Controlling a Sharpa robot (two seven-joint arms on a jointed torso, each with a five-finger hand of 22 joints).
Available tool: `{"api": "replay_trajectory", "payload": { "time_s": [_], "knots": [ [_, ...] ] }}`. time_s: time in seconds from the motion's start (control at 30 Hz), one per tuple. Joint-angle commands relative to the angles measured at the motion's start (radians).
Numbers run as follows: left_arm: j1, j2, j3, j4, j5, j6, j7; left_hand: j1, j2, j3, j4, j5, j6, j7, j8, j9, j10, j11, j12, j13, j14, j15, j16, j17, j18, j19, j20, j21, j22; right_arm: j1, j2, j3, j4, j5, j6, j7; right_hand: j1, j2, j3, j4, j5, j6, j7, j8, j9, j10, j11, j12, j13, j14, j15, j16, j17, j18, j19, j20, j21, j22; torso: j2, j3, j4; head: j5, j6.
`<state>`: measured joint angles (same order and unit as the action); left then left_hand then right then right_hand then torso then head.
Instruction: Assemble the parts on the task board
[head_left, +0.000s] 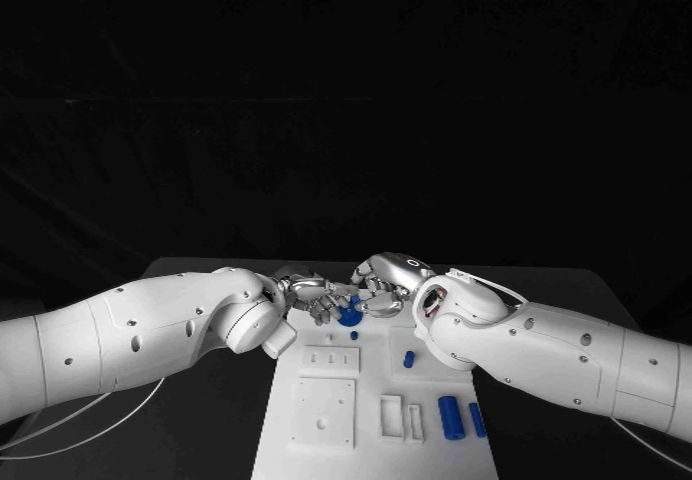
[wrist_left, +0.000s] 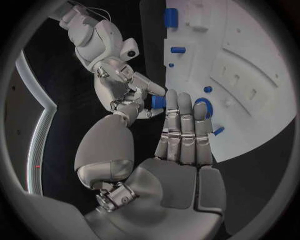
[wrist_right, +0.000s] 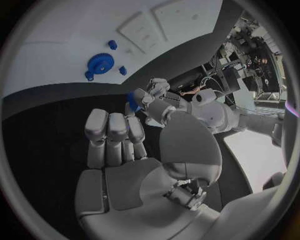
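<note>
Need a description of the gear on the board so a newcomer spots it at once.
Start at the white board in the middle of the black table and go to its far end from the robot. The gear lies flat there: a blue toothed disc, wider than the small plain blue pegs around it.

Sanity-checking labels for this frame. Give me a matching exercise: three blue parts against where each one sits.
Things:
1. blue gear
2. long blue cylinder
3. small blue part

Places:
A. between the fingers of the left hand and the right hand
B. flat on the task board, far end
C. lying on the board's near end

Pairs: 1-B; 2-C; 3-A
</note>
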<state>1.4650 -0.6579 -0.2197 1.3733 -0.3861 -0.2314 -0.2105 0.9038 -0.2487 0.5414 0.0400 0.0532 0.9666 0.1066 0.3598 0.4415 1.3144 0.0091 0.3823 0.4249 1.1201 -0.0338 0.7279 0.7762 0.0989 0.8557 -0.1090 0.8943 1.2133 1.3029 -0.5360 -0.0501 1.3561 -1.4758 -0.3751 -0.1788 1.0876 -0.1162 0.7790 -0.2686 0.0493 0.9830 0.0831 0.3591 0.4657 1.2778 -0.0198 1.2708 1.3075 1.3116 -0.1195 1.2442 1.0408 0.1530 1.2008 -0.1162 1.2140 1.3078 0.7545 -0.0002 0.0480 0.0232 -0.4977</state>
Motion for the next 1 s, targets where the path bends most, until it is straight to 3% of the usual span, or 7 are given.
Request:
{"api": "replay_trajectory", "payload": {
  "time_s": [0.03, 0.43, 0.77, 1.0],
  "knots": [
    [0.001, 0.004, 0.001, 0.001, -0.011, -0.003, -0.007, 0.005, 0.004, 0.0, 0.008, -0.004, 0.011, 0.0, 0.007, 0.001, 0.004, -0.006, -0.006, -0.001, 0.008, -0.002, -0.003, -0.001, -0.009, 0.001, -0.023, -0.004, -0.001, -0.001, 0.005, 0.0, 0.003, -0.014, 0.003, -0.004, -0.007, -0.006, 0.007, -0.001, 0.006, 0.046, 0.007, 0.009, 0.028, 0.01, -0.001, 0.004, 0.098, 0.001, -0.009, -0.005, 0.0, 0.109, 0.003, -0.001, 0.002, 0.011, -0.001, -0.0007, 0.0008, 0.0, 0.0],
    [0.001, 0.012, 0.001, 0.001, -0.011, -0.013, -0.002, 0.036, 0.038, -0.006, -0.004, -0.004, 0.011, 0.0, 0.005, 0.001, 0.006, -0.006, -0.012, -0.002, 0.009, -0.002, -0.005, -0.006, -0.008, 0.0, -0.023, -0.003, -0.002, -0.002, 0.017, -0.003, 0.009, 0.0, 0.014, -0.006, -0.009, -0.006, 0.009, -0.001, 0.007, 0.047, 0.007, 0.008, 0.028, 0.009, -0.001, 0.003, 0.098, 0.001, -0.009, -0.005, 0.0, 0.109, 0.004, 0.0, 0.002, 0.011, 0.0, -0.0014, 0.0013, 0.001, 0.002],
    [0.001, 0.014, 0.001, 0.0, -0.01, -0.01, -0.001, 0.1, 0.123, -0.026, -0.069, -0.003, 0.024, -0.003, 0.006, 0.002, 0.014, -0.008, -0.022, -0.004, 0.014, -0.003, -0.006, -0.012, -0.01, -0.002, -0.023, -0.001, -0.002, -0.002, 0.023, -0.004, 0.009, 0.0, 0.018, -0.004, -0.011, -0.007, 0.012, 0.0, 0.009, 0.047, 0.007, 0.008, 0.028, 0.009, -0.001, 0.003, 0.098, 0.002, -0.009, -0.006, 0.0, 0.109, 0.005, 0.0, 0.002, 0.011, 0.001, -0.0004, 0.0007, 0.002, 0.003],
    [0.0, 0.012, 0.001, -0.001, -0.007, -0.008, 0.003, 0.142, 0.219, -0.027, -0.146, 0.003, 0.043, -0.008, 0.006, 0.001, 0.026, -0.011, -0.031, -0.007, 0.017, -0.003, -0.006, -0.018, -0.014, -0.003, -0.024, -0.001, -0.004, -0.002, 0.024, -0.005, 0.004, 0.002, 0.023, -0.005, -0.012, -0.007, 0.013, 0.0, 0.01, 0.047, 0.007, 0.007, 0.029, 0.01, -0.001, 0.004, 0.098, 0.002, -0.009, -0.006, 0.0, 0.109, 0.005, 0.0, 0.002, 0.011, 0.001, -0.0003, 0.0006, 0.0, 0.002]
  ]
}}
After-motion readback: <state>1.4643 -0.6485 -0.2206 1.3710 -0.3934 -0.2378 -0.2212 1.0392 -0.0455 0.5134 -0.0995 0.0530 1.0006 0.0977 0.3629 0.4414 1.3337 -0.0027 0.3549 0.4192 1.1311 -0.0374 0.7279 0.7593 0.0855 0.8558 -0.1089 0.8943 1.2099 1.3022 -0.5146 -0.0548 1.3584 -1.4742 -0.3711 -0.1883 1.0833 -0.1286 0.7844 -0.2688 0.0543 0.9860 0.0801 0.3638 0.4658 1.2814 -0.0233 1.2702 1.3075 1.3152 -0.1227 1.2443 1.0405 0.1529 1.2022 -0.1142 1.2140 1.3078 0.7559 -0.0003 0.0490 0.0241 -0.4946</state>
